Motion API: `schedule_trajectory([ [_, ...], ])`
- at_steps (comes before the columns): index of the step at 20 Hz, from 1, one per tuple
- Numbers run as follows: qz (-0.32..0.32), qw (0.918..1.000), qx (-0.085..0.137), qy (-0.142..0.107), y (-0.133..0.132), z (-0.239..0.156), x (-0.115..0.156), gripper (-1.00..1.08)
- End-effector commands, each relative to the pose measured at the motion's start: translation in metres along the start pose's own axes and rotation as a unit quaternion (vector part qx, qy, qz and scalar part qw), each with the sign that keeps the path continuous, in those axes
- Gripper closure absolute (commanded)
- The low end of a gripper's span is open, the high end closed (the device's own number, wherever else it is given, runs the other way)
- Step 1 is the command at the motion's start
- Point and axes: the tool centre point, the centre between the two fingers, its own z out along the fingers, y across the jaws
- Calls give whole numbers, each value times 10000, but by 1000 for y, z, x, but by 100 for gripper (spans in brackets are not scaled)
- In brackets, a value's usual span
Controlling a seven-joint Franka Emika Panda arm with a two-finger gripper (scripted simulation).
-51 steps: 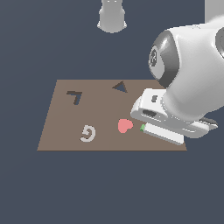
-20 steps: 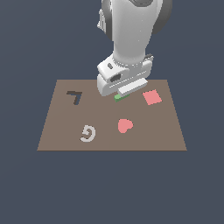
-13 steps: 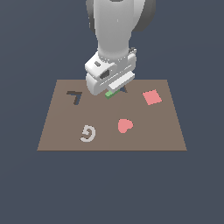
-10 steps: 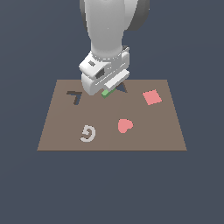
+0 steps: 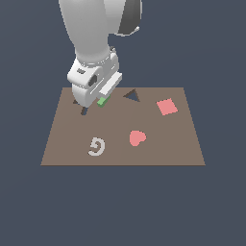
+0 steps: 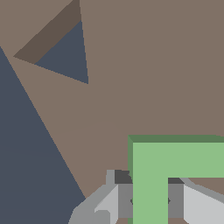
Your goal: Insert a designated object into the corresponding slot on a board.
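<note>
My gripper (image 5: 99,97) is shut on the green L-shaped block (image 5: 102,101) and holds it just above the brown board (image 5: 158,149), near its far edge at the exterior view's left. In the wrist view the green block (image 6: 170,170) fills the foreground between my fingers (image 6: 113,201), with the board (image 6: 144,78) below. The dark L-shaped slot (image 5: 83,110) shows only partly, beside and under the gripper body; most of it is hidden by the hand. The block hangs close to the slot's right side in the exterior view.
A dark triangular cutout (image 5: 132,96) lies right of the gripper and shows in the wrist view (image 6: 65,57). A pink square (image 5: 166,106), a pink heart (image 5: 136,138) and a pale spiral piece (image 5: 97,146) sit on the board. The board's far edge is close.
The arm has carried the green block from the board's right side across to the far left, over the triangular cutout and toward the L-shaped slot. The block stays gripped.
</note>
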Motion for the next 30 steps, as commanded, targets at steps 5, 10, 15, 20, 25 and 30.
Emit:
schedule_trajectory([
  [5, -771, 9970, -3, 0, 23, -1, -27, 108],
  [10, -1218, 9925, -3, 0, 38, -1, -41, 108],
  [15, -1550, 9879, -3, -1, 51, -1, -50, 108],
  [20, -1759, 9844, -3, -1, 60, -1, -54, 108],
  [25, -1843, 9829, -3, -1, 63, -1, -56, 108],
  [30, -1834, 9830, -2, -2, 63, 1, -56, 108],
])
